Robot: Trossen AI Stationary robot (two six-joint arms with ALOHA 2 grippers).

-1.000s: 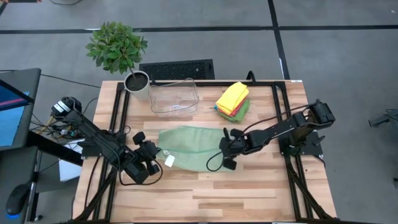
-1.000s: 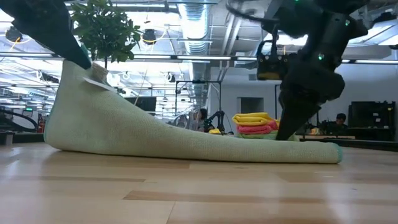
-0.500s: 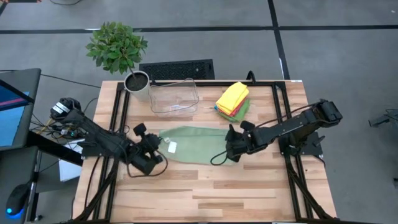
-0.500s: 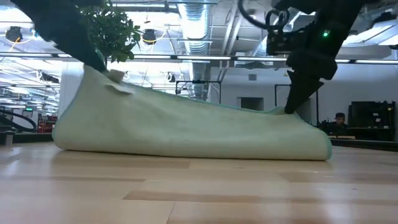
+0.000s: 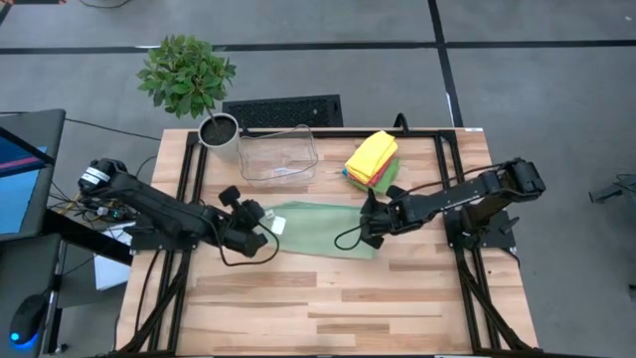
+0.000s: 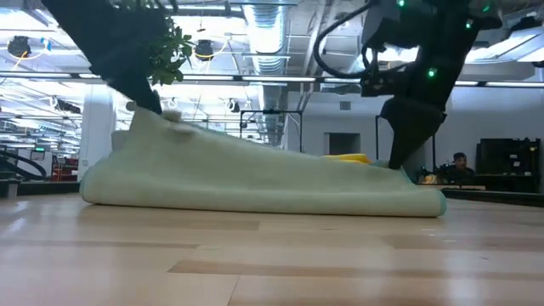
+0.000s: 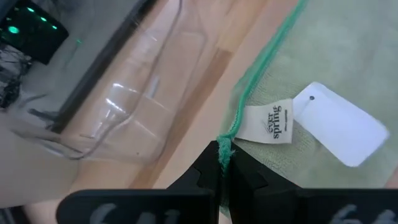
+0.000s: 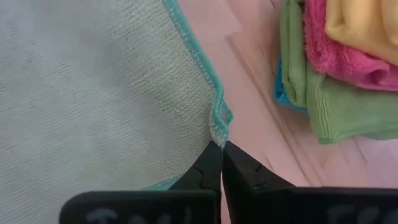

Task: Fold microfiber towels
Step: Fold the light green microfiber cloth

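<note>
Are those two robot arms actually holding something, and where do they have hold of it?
Yes. Both hold the pale green towel by its edge: the left pincer pinches a corner by the white tag, the right pincer the opposite corner.

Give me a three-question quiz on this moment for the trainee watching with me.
1. True or false: both grippers are shut on corners of the pale green towel.
2. Which colour tops the folded stack: A pink, B yellow, C blue?
3. What sits between the potted plant and the stack?

Key:
1. True: the left gripper and the right gripper each pinch a corner.
2. B.
3. The clear plastic bin.
</note>
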